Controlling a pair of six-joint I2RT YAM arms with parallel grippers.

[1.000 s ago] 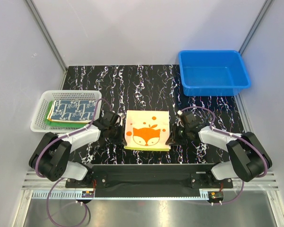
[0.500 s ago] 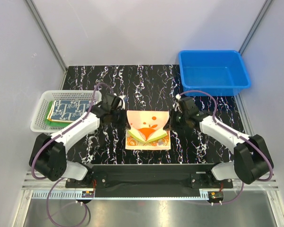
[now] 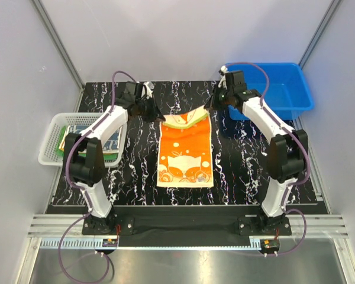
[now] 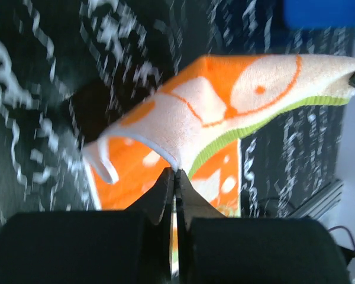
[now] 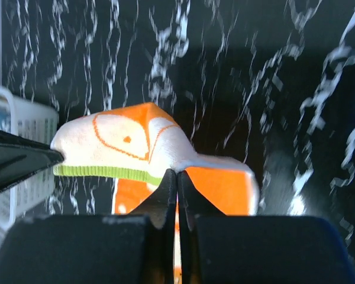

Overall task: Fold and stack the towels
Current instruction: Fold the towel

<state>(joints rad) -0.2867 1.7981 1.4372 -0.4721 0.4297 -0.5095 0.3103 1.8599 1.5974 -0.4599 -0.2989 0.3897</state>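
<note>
Left end effector (image 4: 174, 173) and right end effector (image 5: 177, 173) pinch the far corners of the fox towel (image 3: 185, 157) (edge lifted). Folding step, I think; next, lay that edge down evenly.

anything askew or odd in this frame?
Nothing spilled or damaged. The fox towel is mid-fold: the left pincer and right pincer each pinch a far corner up off the table, so that edge sags between them while the near end lies flat. It looks deliberate, not a fault.
</note>
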